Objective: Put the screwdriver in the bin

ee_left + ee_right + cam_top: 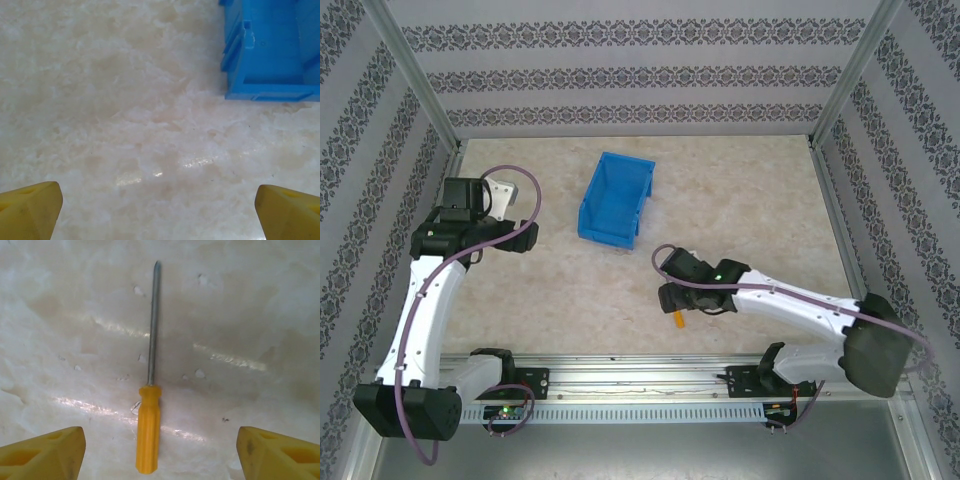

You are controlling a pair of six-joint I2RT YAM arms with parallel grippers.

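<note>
Both stand released: right gripper (161, 442) straddles the screwdriver (149, 435) near the bin (592, 205) (lined up for pinching, I judge); left gripper (157, 205) hovers beside the bin.

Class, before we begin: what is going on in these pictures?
The right gripper hovers open over a small screwdriver with an orange-yellow handle and thin metal shaft, which lies flat on the pale marbled table between its fingers, not yet gripped. The bright blue plastic bin stands apart from it, farther back. The left gripper is open, empty, to the bin's left.
</note>
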